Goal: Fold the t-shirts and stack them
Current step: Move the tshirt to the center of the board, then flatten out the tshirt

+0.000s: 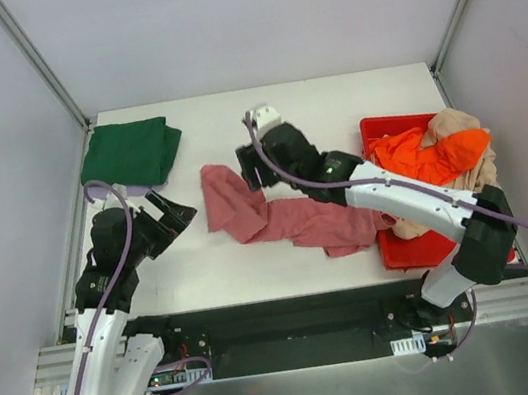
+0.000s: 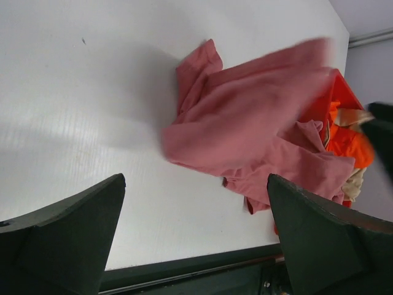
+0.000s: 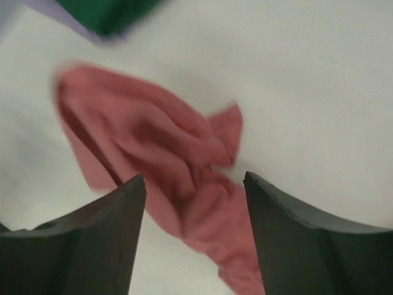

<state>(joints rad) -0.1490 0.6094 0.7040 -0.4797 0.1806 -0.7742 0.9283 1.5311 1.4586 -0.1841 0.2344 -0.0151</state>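
One rose t-shirt (image 1: 287,216) lies crumpled, close to the green t-shirt (image 1: 131,152).

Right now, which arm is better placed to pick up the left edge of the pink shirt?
Probably left. The left hand is open just beside that edge of the pink shirt; the right hand hovers above its upper fold, arm stretched across it.

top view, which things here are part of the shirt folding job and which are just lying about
Job: rose-red t-shirt, folded dark green t-shirt, orange t-shirt, beige t-shirt.
Just there: red bin holding the orange and beige ones, white table.
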